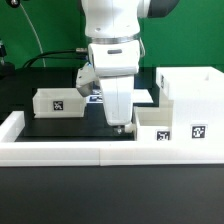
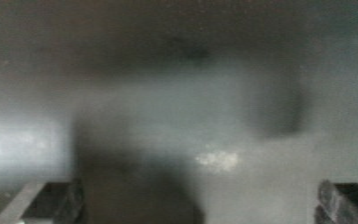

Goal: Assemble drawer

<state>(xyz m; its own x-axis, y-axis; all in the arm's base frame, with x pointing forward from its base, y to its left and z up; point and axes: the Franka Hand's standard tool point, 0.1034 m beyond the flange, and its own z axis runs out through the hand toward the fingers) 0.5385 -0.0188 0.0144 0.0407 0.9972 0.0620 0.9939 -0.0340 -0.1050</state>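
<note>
Hanging open-fingered, the hand (image 1: 121, 126) hovers beside a white tagged drawer tray (image 1: 155, 128) by the tall shell (image 1: 192, 92).

We note a black surface (image 1: 60, 125), bordered at 6 o'clock in the exterior view by a long low white rail (image 1: 60, 152). A pale wall (image 1: 50, 20) stands at 11 o'clock, and a white tray (image 1: 3, 48) at 9 o'clock.

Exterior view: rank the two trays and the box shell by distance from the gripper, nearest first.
1. right tray: just beside the gripper, on the exterior view's right.
2. box shell, far on the exterior view's right, and left tray, on the exterior view's left: too close to call.
</note>
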